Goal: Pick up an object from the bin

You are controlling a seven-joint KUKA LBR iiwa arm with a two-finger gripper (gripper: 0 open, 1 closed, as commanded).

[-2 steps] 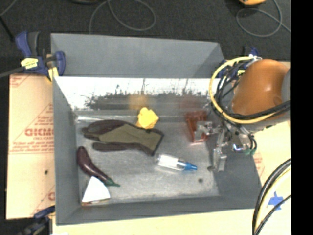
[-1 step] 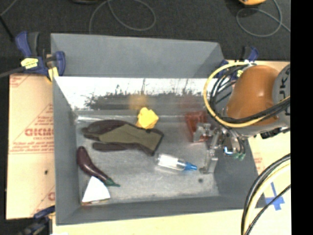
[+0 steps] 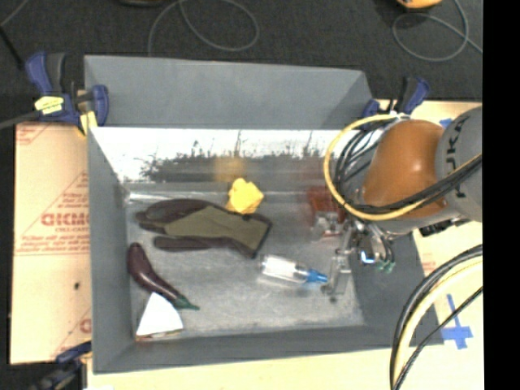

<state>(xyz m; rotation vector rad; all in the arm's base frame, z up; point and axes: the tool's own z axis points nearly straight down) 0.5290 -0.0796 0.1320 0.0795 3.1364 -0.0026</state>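
My gripper [image 3: 339, 273] hangs low at the right side of the bin, under the orange wrist cover. Just to its left lies a small clear plastic bottle [image 3: 284, 270] on its side, its blue cap pointing toward the gripper and almost touching it. Further left, an olive and dark work glove [image 3: 213, 227] lies flat in the middle of the bin. A crumpled yellow lump [image 3: 244, 195] rests at the glove's upper edge.
A dark purple toy eggplant [image 3: 149, 272] with a green stem lies at the bin's left. A white wedge [image 3: 158, 318] sits in the near left corner. The arm and its looped cables overhang the bin's right wall.
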